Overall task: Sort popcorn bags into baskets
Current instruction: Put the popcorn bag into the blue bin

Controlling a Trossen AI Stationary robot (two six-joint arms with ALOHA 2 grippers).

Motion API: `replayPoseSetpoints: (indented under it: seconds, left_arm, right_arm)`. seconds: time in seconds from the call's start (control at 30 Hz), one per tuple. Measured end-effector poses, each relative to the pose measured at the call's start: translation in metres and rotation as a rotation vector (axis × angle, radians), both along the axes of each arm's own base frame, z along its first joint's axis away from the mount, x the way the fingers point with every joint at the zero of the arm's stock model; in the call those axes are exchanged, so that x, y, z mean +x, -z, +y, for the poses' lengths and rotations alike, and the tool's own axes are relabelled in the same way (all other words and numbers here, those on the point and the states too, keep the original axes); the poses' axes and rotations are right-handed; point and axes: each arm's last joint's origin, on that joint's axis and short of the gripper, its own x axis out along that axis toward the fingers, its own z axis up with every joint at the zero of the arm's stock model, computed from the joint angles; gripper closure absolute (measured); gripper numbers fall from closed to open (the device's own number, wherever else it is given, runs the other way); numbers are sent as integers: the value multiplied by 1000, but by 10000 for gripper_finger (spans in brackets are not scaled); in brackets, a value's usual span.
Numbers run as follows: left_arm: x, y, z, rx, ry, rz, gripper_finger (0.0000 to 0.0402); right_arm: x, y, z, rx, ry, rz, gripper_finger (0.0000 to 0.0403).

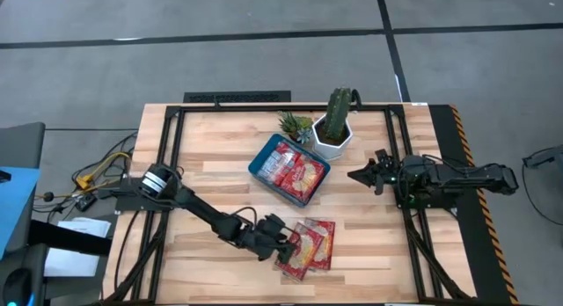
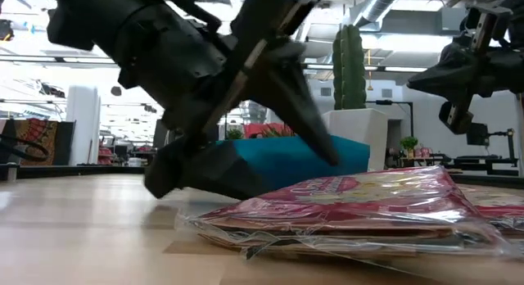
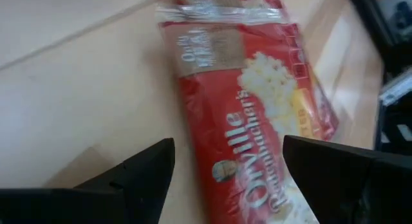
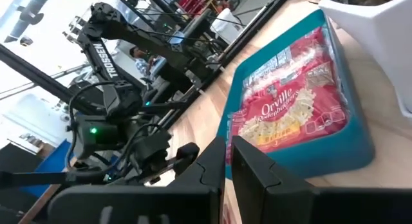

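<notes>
Two or three red popcorn bags (image 1: 310, 244) lie overlapping flat on the wooden table near its front edge, and they also show in the low view (image 2: 352, 203). My left gripper (image 1: 283, 244) slants down over their left end. It is open, with a finger on either side of the top bag (image 3: 251, 102), and no touch shows. The teal basket (image 1: 257, 165) sits mid-table with more popcorn bags (image 4: 290, 108) lying flat inside. My right gripper (image 1: 354, 175) hangs shut above the table, right of the basket.
A white hexagonal pot with a tall cactus (image 1: 332, 139) stands just behind the basket's far right corner, with a small spiky plant (image 1: 295, 126) beside it. A black frame (image 1: 167, 165) runs along the table's sides. Bare wood lies left of the bags.
</notes>
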Motion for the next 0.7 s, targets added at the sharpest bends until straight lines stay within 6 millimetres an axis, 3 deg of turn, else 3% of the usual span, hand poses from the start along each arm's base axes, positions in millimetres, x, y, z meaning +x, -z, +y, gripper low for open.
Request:
replayPoseSetpoints:
  seconds: [0.2,0.3,0.43,0.63,0.7]
  left_arm:
    - [12,9,0,23,8,98,121]
    - [17,9,2,-33,-15,168,145]
    - [21,14,4,-21,-4,214,216]
    - [27,16,11,-62,9,222,364]
    - [29,11,14,-81,25,212,388]
  right_arm:
    - [0,-1,0,-14,0,-9,351]
    - [0,-1,0,-25,0,-8,351]
    - [0,-1,0,-46,-2,-6,351]
    - [0,-1,0,-49,-2,-6,351]
    - [0,-1,0,-50,-2,-6,351]
